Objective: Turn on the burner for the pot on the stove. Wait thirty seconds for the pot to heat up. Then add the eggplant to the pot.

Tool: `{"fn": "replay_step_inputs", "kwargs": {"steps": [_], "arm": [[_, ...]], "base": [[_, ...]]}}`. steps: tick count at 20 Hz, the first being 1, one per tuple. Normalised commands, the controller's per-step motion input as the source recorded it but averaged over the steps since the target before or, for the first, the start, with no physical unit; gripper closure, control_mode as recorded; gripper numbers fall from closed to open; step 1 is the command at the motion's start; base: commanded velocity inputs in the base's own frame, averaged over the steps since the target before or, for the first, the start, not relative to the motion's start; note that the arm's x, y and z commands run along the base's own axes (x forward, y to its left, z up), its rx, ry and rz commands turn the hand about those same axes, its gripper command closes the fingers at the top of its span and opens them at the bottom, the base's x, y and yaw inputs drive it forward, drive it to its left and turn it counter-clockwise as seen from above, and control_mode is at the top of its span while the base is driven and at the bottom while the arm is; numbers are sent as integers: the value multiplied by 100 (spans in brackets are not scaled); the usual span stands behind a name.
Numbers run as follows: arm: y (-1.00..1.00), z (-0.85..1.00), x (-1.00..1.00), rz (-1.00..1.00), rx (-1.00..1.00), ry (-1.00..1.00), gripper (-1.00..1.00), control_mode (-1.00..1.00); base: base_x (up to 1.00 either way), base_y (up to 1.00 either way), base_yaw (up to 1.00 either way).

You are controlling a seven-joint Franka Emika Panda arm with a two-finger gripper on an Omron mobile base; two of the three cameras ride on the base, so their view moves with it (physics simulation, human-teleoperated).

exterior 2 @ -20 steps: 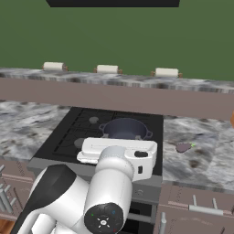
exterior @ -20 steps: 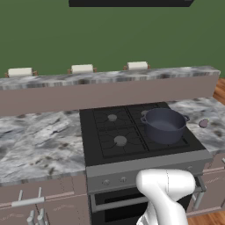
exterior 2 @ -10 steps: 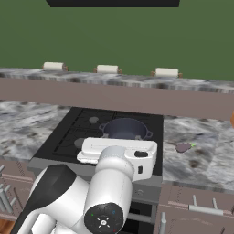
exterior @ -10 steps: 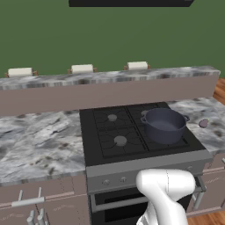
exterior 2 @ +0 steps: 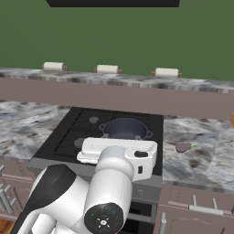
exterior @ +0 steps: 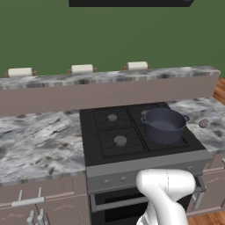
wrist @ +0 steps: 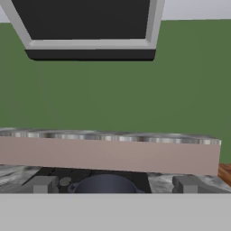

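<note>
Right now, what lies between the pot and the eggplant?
In the right base view, only the stove's black edge and bare marble counter separate the pot from the eggplant.

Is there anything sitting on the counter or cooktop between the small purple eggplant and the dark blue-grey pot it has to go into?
Nothing visible. The small dull purple eggplant lies on the marble counter right of the black cooktop; the deep dark blue-grey pot sits on the nearest burner, uncovered, with only bare counter and grate between them.

pot (exterior: 164,125) on stove (exterior: 115,139) right side, eggplant (exterior: 203,123) right of it
</note>
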Motion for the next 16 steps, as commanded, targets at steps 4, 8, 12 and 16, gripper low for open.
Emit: {"fn": "replay_step_inputs", "kwargs": {"steps": [4, 8, 12, 16], "arm": [[0, 0, 0, 0, 0, 0, -100, -100], [0, 0, 0, 0, 0, 0, -100, -100], [0, 0, 0, 0, 0, 0, -100, -100], [0, -3, 0, 0, 0, 0, -100, -100]], "base": [[0, 0, 0], [0, 0, 0], [0, 0, 0], [0, 0, 0]]}}
